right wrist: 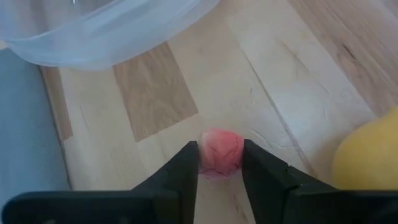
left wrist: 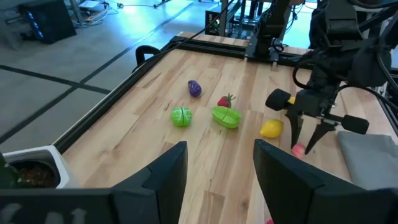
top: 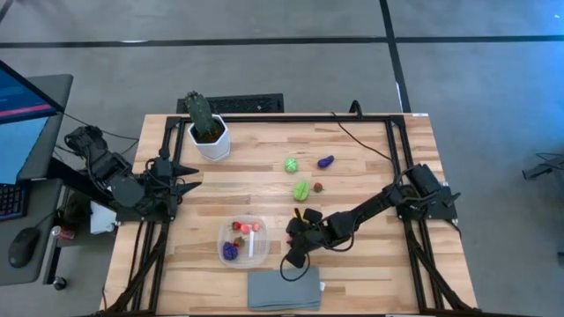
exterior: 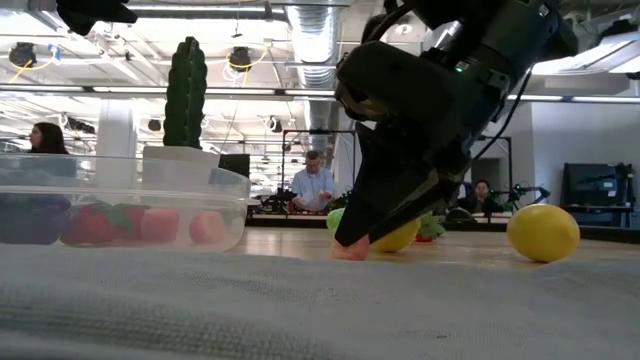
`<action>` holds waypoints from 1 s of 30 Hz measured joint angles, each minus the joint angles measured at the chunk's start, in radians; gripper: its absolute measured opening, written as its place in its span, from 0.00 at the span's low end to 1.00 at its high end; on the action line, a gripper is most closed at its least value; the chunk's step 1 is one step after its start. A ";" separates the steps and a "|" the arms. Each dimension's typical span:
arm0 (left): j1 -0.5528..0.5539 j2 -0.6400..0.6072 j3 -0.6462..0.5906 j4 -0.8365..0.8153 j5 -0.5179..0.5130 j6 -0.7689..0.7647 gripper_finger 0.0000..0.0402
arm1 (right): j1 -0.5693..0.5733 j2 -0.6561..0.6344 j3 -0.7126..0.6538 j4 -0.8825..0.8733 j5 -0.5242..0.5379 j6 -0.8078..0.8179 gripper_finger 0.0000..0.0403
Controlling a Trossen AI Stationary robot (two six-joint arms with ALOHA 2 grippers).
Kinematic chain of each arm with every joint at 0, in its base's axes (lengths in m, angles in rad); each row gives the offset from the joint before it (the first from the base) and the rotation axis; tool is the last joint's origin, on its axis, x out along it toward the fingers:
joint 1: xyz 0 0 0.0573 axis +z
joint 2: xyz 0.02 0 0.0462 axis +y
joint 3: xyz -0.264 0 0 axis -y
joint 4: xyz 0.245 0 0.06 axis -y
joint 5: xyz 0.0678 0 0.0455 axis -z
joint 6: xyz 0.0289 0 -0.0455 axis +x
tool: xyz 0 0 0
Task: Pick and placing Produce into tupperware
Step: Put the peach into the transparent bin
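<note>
Right gripper [right wrist: 219,163] is down on the table [top: 352,264] at about 5 o'clock from centre, fingers closed on a pink piece [right wrist: 221,151] that sits on the wood. A yellow piece [left wrist: 271,128] lies just beside it, at its 1 o'clock in the high view. The tupperware [top: 244,240] is at 9 o'clock of the gripper, near; it holds red, pink and purple pieces. A grey cloth [top: 284,290] lies at 6 o'clock of the tupperware, close to the table's near edge.

More produce is loose toward table centre: two green pieces [top: 301,190], a small red one [left wrist: 226,101] beside the nearer green, a purple one [top: 326,161] at 1 o'clock.

Left gripper [left wrist: 216,163] waits at the table's 9 o'clock edge, fingers apart, holding nothing. Cactus [top: 201,113] in a white pot [top: 210,141] stands at 11 o'clock.
</note>
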 joint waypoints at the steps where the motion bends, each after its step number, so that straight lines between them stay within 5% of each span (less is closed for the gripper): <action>1: 0.000 0.000 0.000 0.000 0.000 0.000 0.43 | 0.000 0.000 0.000 0.001 -0.003 0.000 0.33; 17: 0.000 0.000 0.000 -0.001 -0.013 0.000 0.43 | 0.000 0.000 0.000 0.001 -0.008 0.000 0.41; 30: 0.000 0.000 0.000 0.000 -0.014 0.000 0.43 | 0.000 0.000 -0.001 0.012 -0.010 0.027 0.36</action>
